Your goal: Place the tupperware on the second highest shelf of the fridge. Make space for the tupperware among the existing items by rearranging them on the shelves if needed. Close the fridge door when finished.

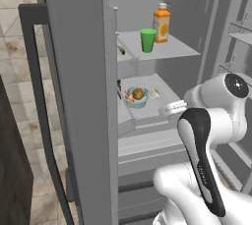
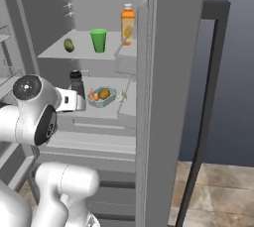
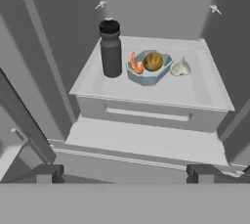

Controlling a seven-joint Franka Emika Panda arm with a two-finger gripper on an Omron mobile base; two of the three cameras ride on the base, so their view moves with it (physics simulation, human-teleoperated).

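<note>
The tupperware (image 3: 149, 65) (image 1: 136, 96) (image 2: 102, 96), a pale blue-green tub with orange and yellow food, rests on a grey shelf (image 3: 146, 91) inside the open fridge (image 1: 78, 96). That board is one below the shelf (image 1: 179, 47) carrying the orange juice bottle (image 1: 161, 22), the green cup (image 1: 147, 40) and a small green item (image 2: 69, 45). Whether it is the second highest shelf I cannot tell. My gripper (image 3: 124, 174) (image 1: 173, 107) hangs in front of the tupperware's shelf, apart from it, open with nothing between its fingers.
A dark bottle (image 3: 111, 49) stands upright just left of the tupperware and a white garlic bulb (image 3: 180, 66) lies at its right. Both fridge doors stand open, with bar handles (image 1: 34, 96) (image 2: 208, 97). Drawers (image 1: 147, 150) sit under the shelf.
</note>
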